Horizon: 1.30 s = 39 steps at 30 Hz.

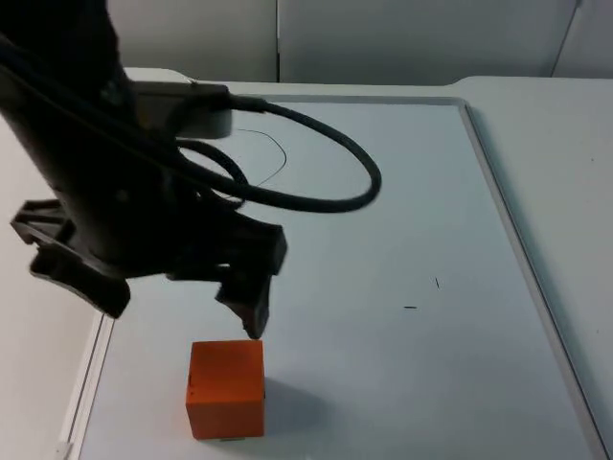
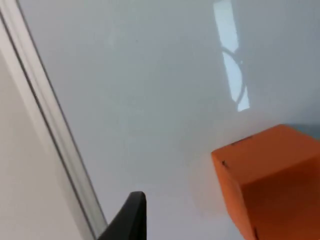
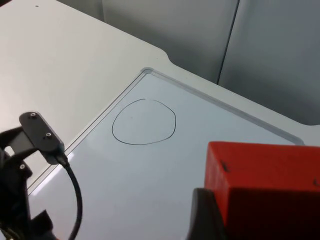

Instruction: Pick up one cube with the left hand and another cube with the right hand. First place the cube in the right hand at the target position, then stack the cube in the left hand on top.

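- One orange cube [image 1: 226,387] sits on the white worktop [image 1: 402,230] near its front-left edge, flat on its base, nothing touching it.
- The left gripper [image 1: 182,287] hangs just behind and above that cube, jaws spread wide with one fingertip [image 1: 253,321] right over the cube's back edge, so it's not gripping anything. From the left wrist camera the cube [image 2: 272,182] sits off to one side of the fingertip [image 2: 131,216].
- A second, red-orange cube [image 3: 267,187] is pinched in the right gripper [image 3: 235,220], held up above the worktop.
- A drawn black circle [image 3: 144,121] marks the worktop farther back, well apart from both cubes.
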Tool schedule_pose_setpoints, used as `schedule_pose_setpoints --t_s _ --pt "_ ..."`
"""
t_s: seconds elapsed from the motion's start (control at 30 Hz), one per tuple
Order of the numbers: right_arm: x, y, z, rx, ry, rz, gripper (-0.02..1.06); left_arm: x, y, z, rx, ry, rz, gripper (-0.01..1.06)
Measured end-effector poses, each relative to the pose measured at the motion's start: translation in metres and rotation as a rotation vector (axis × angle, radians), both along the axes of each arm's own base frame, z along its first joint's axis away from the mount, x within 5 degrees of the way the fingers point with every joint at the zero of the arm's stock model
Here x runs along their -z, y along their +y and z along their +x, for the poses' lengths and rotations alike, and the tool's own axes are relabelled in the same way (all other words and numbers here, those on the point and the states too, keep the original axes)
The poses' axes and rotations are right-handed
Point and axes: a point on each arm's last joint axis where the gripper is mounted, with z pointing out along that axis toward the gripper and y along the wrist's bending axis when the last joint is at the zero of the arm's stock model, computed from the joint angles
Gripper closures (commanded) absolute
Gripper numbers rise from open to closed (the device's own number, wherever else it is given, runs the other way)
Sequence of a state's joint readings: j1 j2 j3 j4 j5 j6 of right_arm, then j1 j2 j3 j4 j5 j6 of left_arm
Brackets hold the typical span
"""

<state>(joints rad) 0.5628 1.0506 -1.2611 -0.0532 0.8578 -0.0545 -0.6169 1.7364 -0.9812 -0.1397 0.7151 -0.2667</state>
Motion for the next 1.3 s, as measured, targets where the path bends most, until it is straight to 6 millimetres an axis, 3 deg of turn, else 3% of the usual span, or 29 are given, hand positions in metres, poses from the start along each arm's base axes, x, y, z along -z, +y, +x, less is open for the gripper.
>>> schedule_pose_setpoints --t_s 0.43,0.83,1.3 --pt "0.000 0.000 0.000 -0.001 0.004 -0.004 1.05 0.037 -0.030 -0.010 -0.079 0.037 0.023 0.01" --pt "0.001 0.000 0.000 0.000 0.007 -0.006 1.05 0.055 -0.034 -0.011 -0.099 0.063 0.048 0.01" --pt "0.001 0.000 0.000 -0.004 0.006 -0.012 1.05 0.056 -0.036 -0.010 -0.099 0.051 0.039 0.03"
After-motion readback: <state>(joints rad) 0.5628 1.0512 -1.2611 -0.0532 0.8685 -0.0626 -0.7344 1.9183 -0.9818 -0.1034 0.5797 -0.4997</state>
